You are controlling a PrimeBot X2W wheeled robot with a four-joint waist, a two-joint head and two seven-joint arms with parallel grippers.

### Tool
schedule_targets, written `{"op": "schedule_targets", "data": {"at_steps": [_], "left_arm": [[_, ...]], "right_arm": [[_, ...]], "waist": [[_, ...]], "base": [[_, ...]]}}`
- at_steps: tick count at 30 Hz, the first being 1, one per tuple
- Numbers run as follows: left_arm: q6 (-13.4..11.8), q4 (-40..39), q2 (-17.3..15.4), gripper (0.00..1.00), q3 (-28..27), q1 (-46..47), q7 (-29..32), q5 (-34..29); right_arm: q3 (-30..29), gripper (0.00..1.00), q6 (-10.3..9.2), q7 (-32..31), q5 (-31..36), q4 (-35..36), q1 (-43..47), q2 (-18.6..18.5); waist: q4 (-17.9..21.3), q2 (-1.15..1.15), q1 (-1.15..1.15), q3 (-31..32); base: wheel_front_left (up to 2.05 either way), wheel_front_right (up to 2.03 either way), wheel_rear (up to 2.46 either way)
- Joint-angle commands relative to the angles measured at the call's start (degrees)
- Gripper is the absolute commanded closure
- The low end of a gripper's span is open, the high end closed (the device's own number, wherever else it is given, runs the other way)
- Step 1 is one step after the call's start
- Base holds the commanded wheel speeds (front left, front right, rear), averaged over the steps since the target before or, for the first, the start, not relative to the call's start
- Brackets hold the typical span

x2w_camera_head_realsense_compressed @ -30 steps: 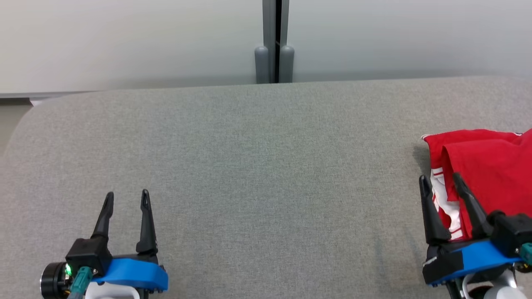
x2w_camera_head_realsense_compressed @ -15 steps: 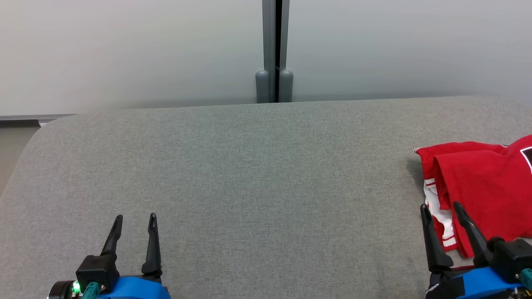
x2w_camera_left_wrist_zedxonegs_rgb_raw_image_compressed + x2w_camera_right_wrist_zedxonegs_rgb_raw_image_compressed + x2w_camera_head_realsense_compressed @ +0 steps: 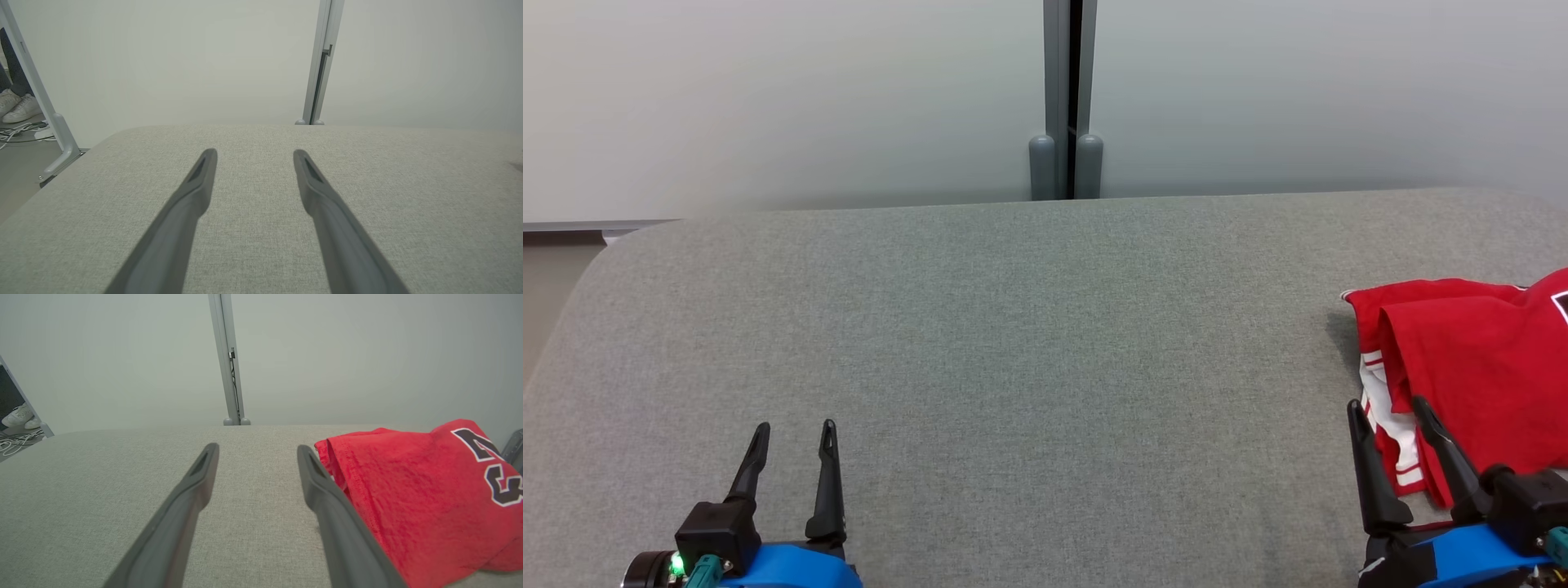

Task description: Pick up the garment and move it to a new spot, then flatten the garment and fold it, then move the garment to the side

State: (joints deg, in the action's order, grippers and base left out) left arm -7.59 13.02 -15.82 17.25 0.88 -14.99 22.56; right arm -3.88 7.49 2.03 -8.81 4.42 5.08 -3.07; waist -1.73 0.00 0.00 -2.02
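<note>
A crumpled red garment (image 3: pixel 1478 367) with white trim and black lettering lies at the right end of the grey padded table (image 3: pixel 1045 343). My right gripper (image 3: pixel 1386 404) is open at the garment's near left edge, holding nothing. In the right wrist view the garment (image 3: pixel 416 498) lies against the outside of the right finger of this gripper (image 3: pixel 257 446), and only bare fabric surface shows between the jaws. My left gripper (image 3: pixel 795 426) stands open over the table at the lower left, far from the garment. The left wrist view has its fingers (image 3: pixel 254 152) spread with nothing between them.
Pale wall panels with a grey post (image 3: pixel 1066 98) stand behind the table's far edge. The table's far left corner (image 3: pixel 596 253) is rounded, with floor beyond it. In the left wrist view a metal frame leg (image 3: pixel 53 134), cables (image 3: pixel 20 132) and a person's white shoes (image 3: pixel 16 108) are on the floor at left.
The whole head picture has shifted downward, so the camera moved. Both grippers now sit lower in it, and the right one is a little further back from the garment's far corner. Both stay open.
</note>
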Motion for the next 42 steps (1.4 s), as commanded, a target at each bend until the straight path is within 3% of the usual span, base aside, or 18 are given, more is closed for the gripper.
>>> {"op": "schedule_targets", "data": {"at_steps": [1,15,16,19,42], "left_arm": [[-0.19,-0.3,-0.15,0.0,-0.17,0.55,-0.24,-0.4],[-0.26,-0.78,0.25,0.0,-0.62,0.54,-0.24,-0.86],[-0.1,-0.64,0.21,1.0,-0.36,0.17,0.0,-0.47],[0.04,0.27,0.82,1.0,-0.14,-0.45,0.32,0.1],[4.62,0.62,4.13,1.0,-6.95,1.6,6.41,21.61]], "right_arm": [[-0.06,0.0,0.0,-0.13,-0.38,0.07,0.44,0.15],[-0.35,0.0,0.0,-0.2,-0.69,0.47,1.02,0.17],[-0.25,1.0,0.0,-0.01,-0.38,0.25,0.15,0.07],[0.0,1.0,0.0,0.07,-0.85,-1.0,0.17,0.13],[0.2,1.0,0.0,-1.75,-26.91,-6.17,-3.48,-0.7]], "waist": [[0.04,0.0,0.0,-0.01],[-0.28,0.0,0.0,-0.28],[-0.29,0.0,0.0,-0.29],[-0.29,0.0,0.0,-0.29],[0.1,0.0,0.0,0.12]], "base": [[0.0,0.0,0.0],[0.0,0.0,0.0],[0.0,0.0,0.0],[0.0,0.0,0.0],[0.0,0.0,0.0]]}}
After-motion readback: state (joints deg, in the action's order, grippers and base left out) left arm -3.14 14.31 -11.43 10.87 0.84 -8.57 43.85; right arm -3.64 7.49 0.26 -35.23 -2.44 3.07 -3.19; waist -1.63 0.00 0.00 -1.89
